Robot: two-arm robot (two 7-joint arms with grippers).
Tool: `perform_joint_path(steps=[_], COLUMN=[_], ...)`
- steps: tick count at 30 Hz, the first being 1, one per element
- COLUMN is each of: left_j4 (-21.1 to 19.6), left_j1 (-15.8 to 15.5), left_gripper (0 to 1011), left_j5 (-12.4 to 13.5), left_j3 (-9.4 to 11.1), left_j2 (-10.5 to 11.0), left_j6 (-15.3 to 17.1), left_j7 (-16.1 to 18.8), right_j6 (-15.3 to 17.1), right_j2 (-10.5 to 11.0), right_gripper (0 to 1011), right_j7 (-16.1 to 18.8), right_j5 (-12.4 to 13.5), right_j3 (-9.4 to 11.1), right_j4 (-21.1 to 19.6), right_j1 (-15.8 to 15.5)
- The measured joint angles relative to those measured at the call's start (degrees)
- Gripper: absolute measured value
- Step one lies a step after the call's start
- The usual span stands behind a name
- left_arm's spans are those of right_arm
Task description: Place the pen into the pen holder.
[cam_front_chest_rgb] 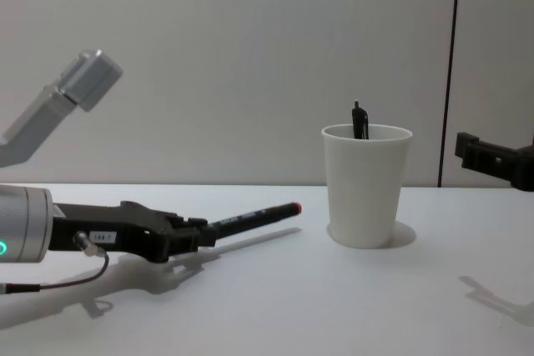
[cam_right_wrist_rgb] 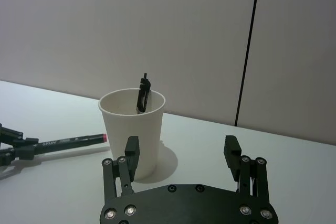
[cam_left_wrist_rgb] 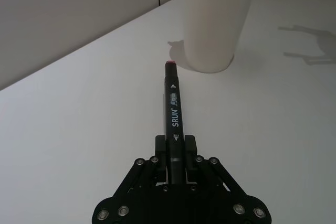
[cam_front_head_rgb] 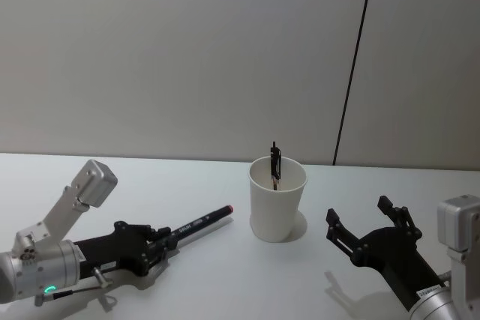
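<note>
Lower left, the left claw point(cam_front_head_rgb: 168, 240) clamps the pen point(cam_front_head_rgb: 202, 221) (red end just short of the pen holder point(cam_front_head_rgb: 277, 207)); the right claw point(cam_front_head_rgb: 361, 215) gapes wide, lower right.

pen holder point(cam_front_head_rgb: 277, 200) is showing matt white paper, smooth-walled. pen point(cam_left_wrist_rgb: 172, 109) is showing black plastic, slightly glossy. counter point(cam_front_head_rgb: 225, 282) is presenting smooth matt white. right gripper point(cam_right_wrist_rgb: 181, 146) fingers point(cam_right_wrist_rgb: 231, 148) are showing matt black plastic, with bright metal screws point(cam_right_wrist_rgb: 129, 211).
</note>
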Motion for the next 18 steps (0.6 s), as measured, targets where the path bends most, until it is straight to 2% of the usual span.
perform_joint_path(steps=[6, 18], left_j4=[-2.75, -11.79], left_j1=[1.59, 6.35], left_gripper=[203, 204], left_j5=[-0.22, -1.55], left_j3=[-1.29, -5.05], left_j2=[0.86, 3.39], left_j6=[-1.33, -4.62], left_j7=[1.66, 4.62], right_j6=[0.0, 0.0], right_j2=[0.0, 0.0], right_gripper=[1001, 1001], right_j7=[0.0, 0.0], right_j5=[0.0, 0.0], right_j3=[0.0, 0.0], right_j4=[0.0, 0.0], right_j1=[0.0, 0.0])
